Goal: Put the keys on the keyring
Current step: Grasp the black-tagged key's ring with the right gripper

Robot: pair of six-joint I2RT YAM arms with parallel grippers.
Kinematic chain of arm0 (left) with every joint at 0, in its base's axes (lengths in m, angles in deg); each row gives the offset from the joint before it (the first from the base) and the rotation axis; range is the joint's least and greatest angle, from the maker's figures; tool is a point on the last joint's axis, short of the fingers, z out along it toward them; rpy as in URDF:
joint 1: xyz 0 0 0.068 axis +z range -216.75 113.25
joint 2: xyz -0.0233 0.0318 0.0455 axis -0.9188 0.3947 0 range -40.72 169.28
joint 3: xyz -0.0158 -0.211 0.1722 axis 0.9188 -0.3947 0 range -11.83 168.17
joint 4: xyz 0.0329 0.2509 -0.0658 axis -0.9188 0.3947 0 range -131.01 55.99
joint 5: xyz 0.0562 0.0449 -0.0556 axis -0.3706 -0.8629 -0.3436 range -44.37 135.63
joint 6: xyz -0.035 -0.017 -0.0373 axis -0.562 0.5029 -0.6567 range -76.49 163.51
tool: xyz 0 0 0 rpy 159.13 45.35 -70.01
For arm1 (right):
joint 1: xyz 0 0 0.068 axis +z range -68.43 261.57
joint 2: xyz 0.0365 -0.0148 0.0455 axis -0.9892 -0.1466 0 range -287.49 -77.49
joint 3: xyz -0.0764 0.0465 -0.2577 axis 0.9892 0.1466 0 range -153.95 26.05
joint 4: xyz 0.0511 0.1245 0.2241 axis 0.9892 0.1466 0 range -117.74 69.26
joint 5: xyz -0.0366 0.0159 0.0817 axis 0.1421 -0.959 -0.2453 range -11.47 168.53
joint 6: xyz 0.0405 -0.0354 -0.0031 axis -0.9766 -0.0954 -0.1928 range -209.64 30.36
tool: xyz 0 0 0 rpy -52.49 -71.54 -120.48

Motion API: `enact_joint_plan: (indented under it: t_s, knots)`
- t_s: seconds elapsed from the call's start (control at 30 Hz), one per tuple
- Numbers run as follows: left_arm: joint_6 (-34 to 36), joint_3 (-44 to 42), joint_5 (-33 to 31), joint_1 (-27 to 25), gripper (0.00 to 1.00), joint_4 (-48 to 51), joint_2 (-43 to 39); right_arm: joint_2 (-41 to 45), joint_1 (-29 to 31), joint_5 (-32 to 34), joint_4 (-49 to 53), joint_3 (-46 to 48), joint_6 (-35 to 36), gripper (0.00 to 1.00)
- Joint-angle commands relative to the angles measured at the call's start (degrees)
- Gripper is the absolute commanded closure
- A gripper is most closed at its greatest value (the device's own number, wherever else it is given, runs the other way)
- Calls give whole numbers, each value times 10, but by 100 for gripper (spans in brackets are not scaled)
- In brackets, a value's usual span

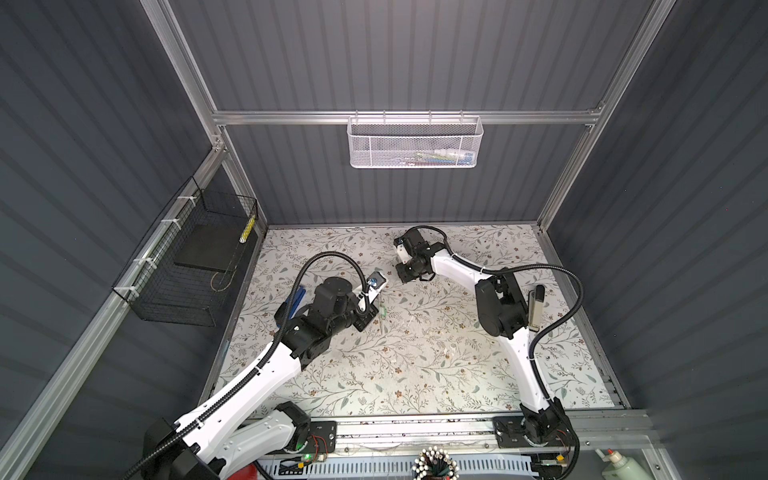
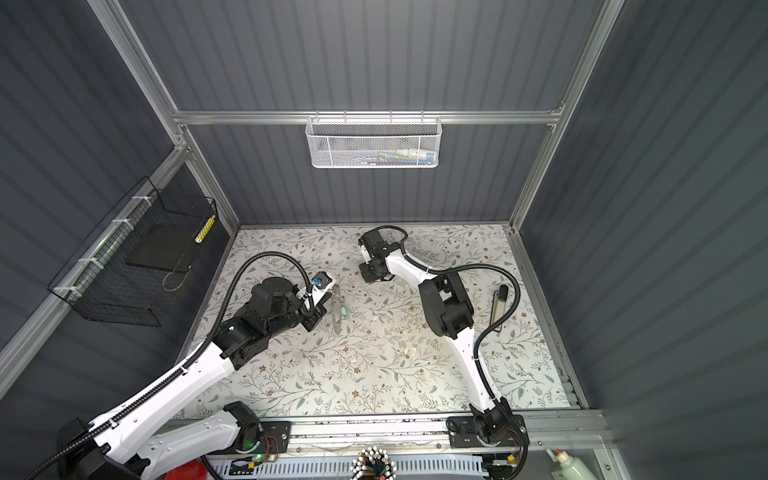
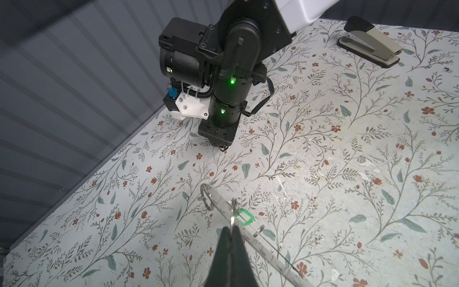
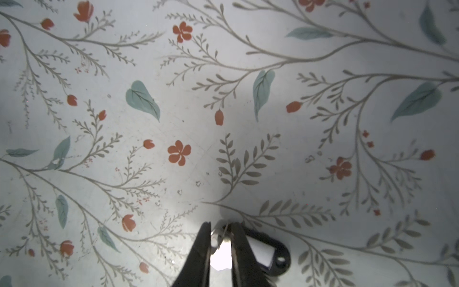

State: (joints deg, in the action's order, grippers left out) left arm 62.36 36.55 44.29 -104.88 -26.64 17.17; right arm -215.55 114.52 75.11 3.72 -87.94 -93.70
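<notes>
The keyring [image 3: 260,244] is a thin flat grey ring, seen edge-on and standing upright off the table in both top views [image 2: 337,311]. My left gripper [image 3: 232,228] is shut on its rim. The green-framed key tag [image 3: 245,217] hangs on the ring just past the fingertips, also seen in a top view [image 2: 343,311]. Two small split rings [image 3: 207,196] sit on it too. My right gripper [image 4: 221,229] is down at the table near the back [image 2: 368,277]. It is part open around the small silver ring of the black-headed key [image 4: 270,251], which lies flat beside one finger.
A grey and black stapler [image 3: 370,42] lies at the table's right side [image 2: 498,309], behind the right arm's elbow. A blue object [image 1: 298,300] is half hidden behind the left arm. A black wire basket [image 1: 195,266] hangs on the left wall, a white mesh basket [image 1: 415,141] on the back wall.
</notes>
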Motion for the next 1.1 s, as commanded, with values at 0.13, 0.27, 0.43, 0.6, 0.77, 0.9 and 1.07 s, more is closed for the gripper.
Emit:
enact_joint_plan:
  t_s: [0.13, 0.27, 0.43, 0.6, 0.77, 0.9, 1.07]
  knots:
    - [8, 17, 6, 3, 100, -5, 1, -18, 2, 6, 30, -25, 1, 82]
    - [9, 15, 6, 3, 100, -6, -1, -18, 3, 5, 30, -25, 2, 85]
    - [9, 15, 6, 4, 100, -6, -1, -13, 5, 3, 28, -20, 8, 91]
    - [9, 15, 6, 4, 100, -5, -1, -13, 6, 6, 29, -19, 8, 92]
    - [9, 14, 6, 3, 100, -5, -2, -12, 6, 11, 30, -18, 7, 84]
    - [9, 14, 7, 3, 100, -6, -4, -13, 6, 10, 33, -20, 9, 82]
    - [11, 13, 6, 3, 100, -6, -4, -13, 6, 13, 40, -19, 9, 83]
